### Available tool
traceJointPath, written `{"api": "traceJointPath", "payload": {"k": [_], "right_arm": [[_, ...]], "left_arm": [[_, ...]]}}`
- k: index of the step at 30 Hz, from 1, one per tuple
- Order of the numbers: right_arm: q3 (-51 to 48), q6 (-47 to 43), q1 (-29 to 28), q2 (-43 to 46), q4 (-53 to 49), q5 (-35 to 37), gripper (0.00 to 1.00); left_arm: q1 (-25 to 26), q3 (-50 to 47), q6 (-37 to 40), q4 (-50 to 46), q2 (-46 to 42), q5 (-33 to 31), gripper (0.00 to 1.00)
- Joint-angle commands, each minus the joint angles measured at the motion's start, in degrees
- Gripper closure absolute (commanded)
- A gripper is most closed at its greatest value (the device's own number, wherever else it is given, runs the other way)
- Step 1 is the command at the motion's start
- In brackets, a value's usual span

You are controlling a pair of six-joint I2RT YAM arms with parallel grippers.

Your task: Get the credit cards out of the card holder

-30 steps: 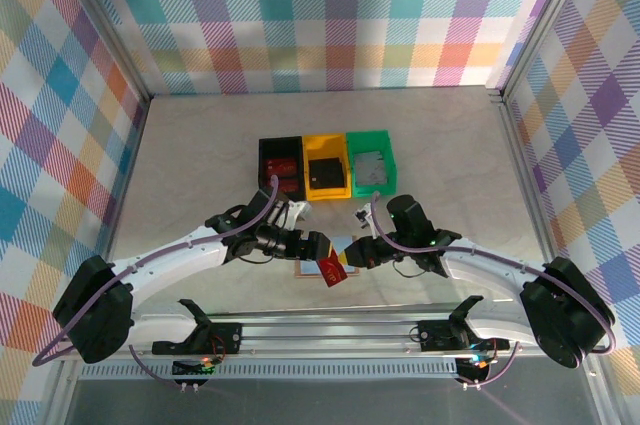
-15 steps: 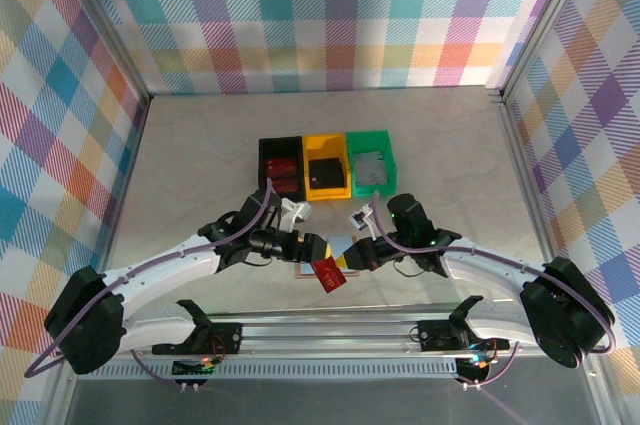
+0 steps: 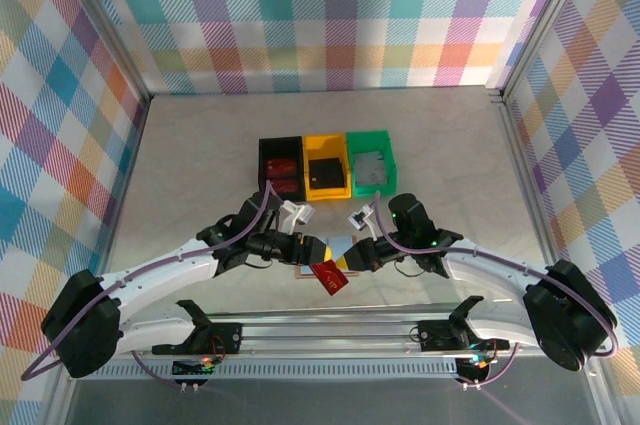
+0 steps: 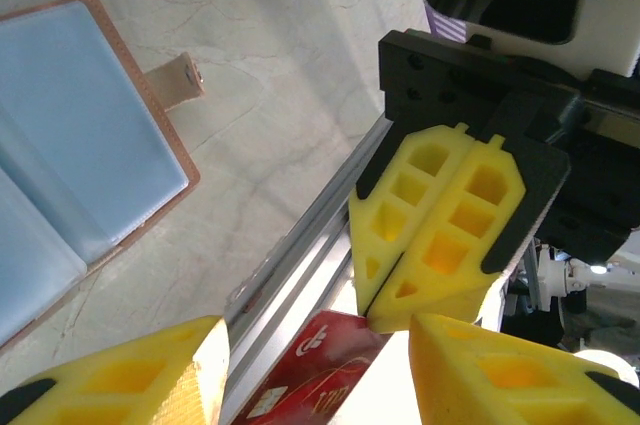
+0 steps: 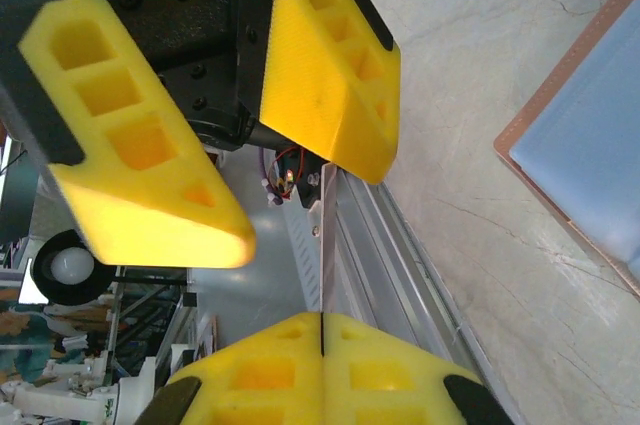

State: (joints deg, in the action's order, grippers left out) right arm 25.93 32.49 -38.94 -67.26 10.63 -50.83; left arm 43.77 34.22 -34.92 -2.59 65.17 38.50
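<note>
The right gripper (image 4: 385, 305) is pinched shut on the upper edge of a red credit card (image 4: 315, 380). The card is out of the card holder (image 4: 80, 145), which lies open on the table (image 4: 300, 65) at about 12 o'clock from it. The left gripper (image 4: 315, 330) straddles the card, jaws apart (whether they touch it, I cannot tell). If the right lets go before the left has real purchase, the card likely drops toward the front rail (image 4: 290, 265). A squeeze on its thin edges could bow it or flick it out.
</note>
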Motion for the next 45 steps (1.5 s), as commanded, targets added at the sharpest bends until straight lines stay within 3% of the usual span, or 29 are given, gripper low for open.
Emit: {"api": "traceJointPath", "payload": {"k": [1,16,21,28,34,45], "right_arm": [[0.52,-0.89,0.27,1.0,1.38,-1.72,1.0],[0.7,-1.12,0.27,-0.14,1.21,-1.79,1.0],[0.79,-1.11,0.32,-1.06,1.26,-1.88,1.0],[0.96,-1.36,0.28,-0.96,0.77,-1.64,1.0],[0.83,-1.31,0.27,-0.59,1.05,-1.82,1.0],[0.57,-1.24,0.27,0.16,1.74,-2.77,1.0]], "left_arm": [[0.83,-0.54,0.21,1.69,-1.48,1.71,0.51],[0.98,-0.21,0.13,1.79,-1.32,1.71,0.53],[1.01,0.38,0.7,0.49,-1.06,0.67,0.49],[0.99,0.95,2.19,-1.98,-0.5,-1.65,0.33],[0.97,-0.18,0.98,0.56,-0.31,0.41,0.44],[4.29,-2.72,-1.22,-0.69,-8.08,0.65,0.48]]}}
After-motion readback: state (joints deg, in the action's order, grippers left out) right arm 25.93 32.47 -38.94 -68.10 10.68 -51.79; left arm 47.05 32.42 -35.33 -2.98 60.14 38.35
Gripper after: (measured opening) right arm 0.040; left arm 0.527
